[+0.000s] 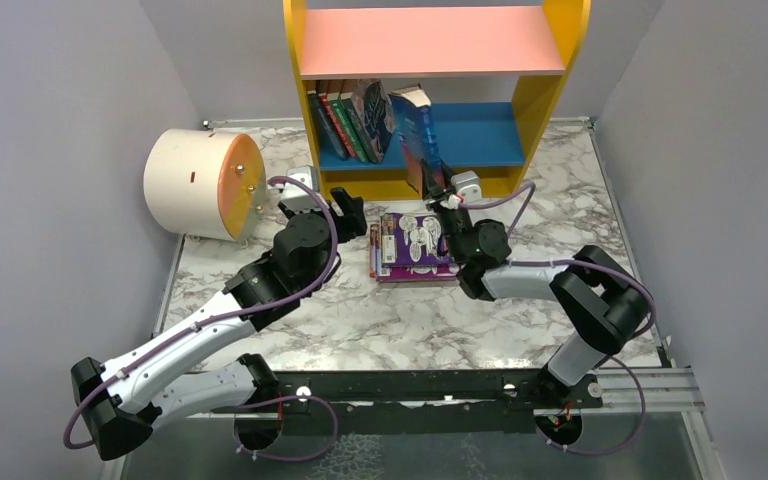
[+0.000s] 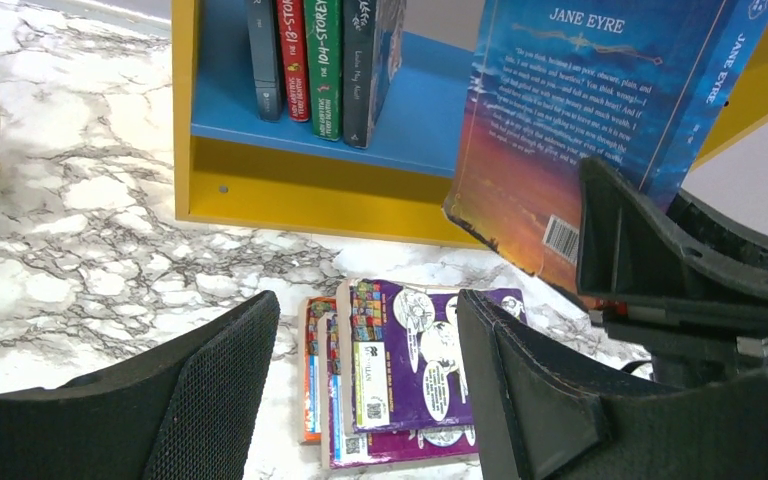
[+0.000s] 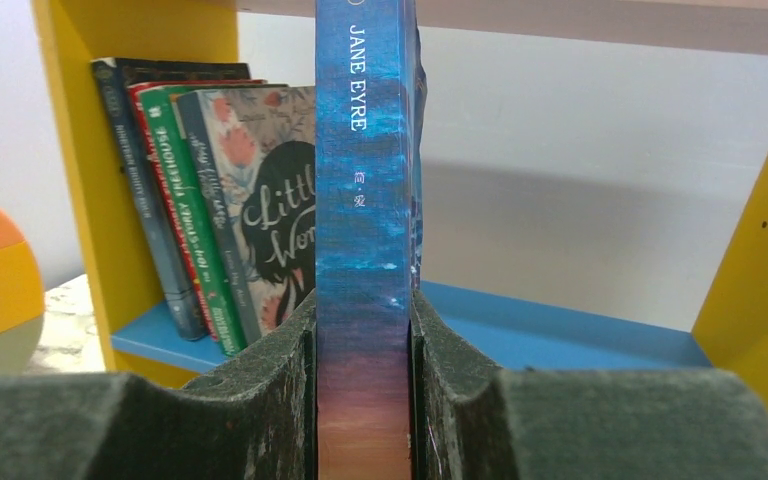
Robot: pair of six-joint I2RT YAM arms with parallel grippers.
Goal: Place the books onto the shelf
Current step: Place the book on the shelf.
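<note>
As jaws pinch book (image 3: 362,200) — shelf (image 1: 480,135) edge, room rightward.

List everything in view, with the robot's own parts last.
shelf: one, yellow sides, pink upper board, blue lower board, far edge of the table
standing books: four, dark grey, red, green and a dark floral cover, leaning at the left of the blue board
Jane Eyre book: one, blue, upright in front of the blue board
stacked books: about three, purple on top, lying flat mid-table
cylinder: one, cream with an orange end, on its side at far left
table: one, white marble pattern
left gripper: one, black, open, just left of the stack
right gripper: one, black, shut on the Jane Eyre book
</note>
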